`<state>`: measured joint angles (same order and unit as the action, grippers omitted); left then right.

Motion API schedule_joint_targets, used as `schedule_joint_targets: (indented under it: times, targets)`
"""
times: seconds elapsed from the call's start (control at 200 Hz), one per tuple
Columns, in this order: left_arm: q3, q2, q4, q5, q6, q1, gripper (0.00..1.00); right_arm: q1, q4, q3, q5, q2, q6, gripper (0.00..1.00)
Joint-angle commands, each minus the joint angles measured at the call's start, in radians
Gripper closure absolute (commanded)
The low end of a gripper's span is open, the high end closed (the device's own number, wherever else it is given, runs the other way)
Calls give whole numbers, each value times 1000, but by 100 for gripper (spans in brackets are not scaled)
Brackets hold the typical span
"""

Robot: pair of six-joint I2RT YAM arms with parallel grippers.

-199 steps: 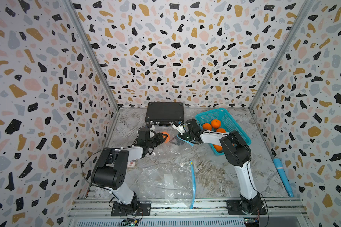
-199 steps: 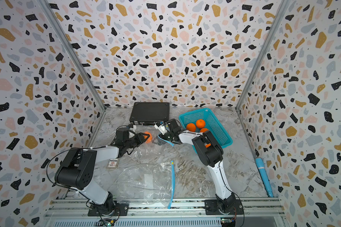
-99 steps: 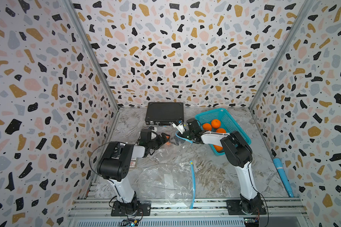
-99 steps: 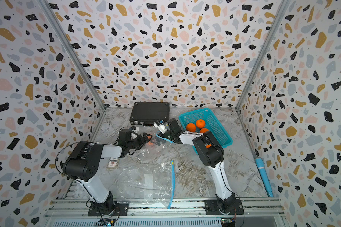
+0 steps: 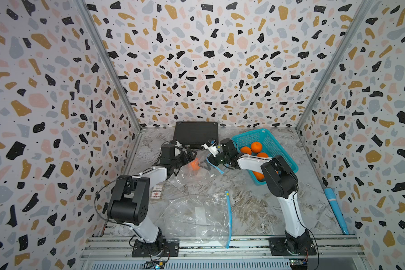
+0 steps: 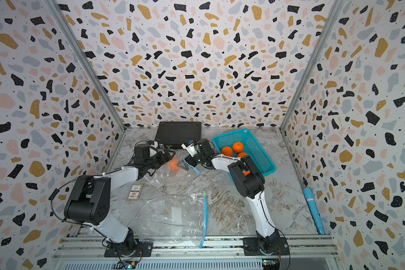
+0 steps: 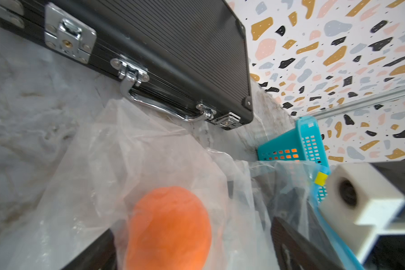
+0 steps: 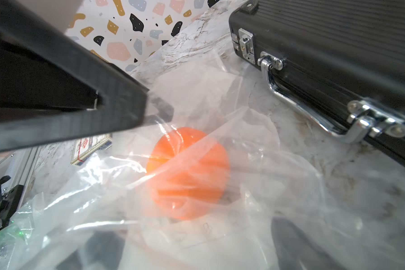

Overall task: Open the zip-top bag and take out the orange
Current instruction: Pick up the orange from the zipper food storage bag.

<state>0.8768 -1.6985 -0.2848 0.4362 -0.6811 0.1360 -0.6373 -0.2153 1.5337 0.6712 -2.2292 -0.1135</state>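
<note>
Both top views: the orange sits in the zip-top bag, caught between your pincers, with the left gripper nearer than the right gripper

Left wrist: fingers are spread wide and flank the orange through the plastic

Right wrist: jaws are wide too, the orange straight ahead under film

Since a second ago both have opened up, and the orange has shifted slightly
</note>
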Motion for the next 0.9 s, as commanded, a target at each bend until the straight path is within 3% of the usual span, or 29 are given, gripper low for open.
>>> schedule_joint_targets:
  times: [0.0,0.025,0.235,0.36,0.471,0.566,0.786,0.896]
  targets:
    - [16,-78,-16,44,37,1,16,-11,45,57,32,-18,-18,2]
    - [10,-88,-33,52,30,1,22,-13,51,62,30,-20,-12,2]
    - [18,-171,-115,114,-3,-1,40,-18,131,152,-16,-81,5,1]
    - [19,-229,-193,187,-52,-1,42,-16,155,207,-66,-115,-10,0]
    - [-7,-249,-291,262,-111,-1,45,-15,173,270,-39,-152,-25,0]
    - [-53,-196,-282,266,-98,-2,45,-9,163,290,-91,-165,-73,0]
    - [-74,-81,-185,300,-82,1,34,4,374,463,-122,-249,-49,0]
    - [-58,-112,-184,330,-86,1,33,4,294,430,-63,-242,-74,14]
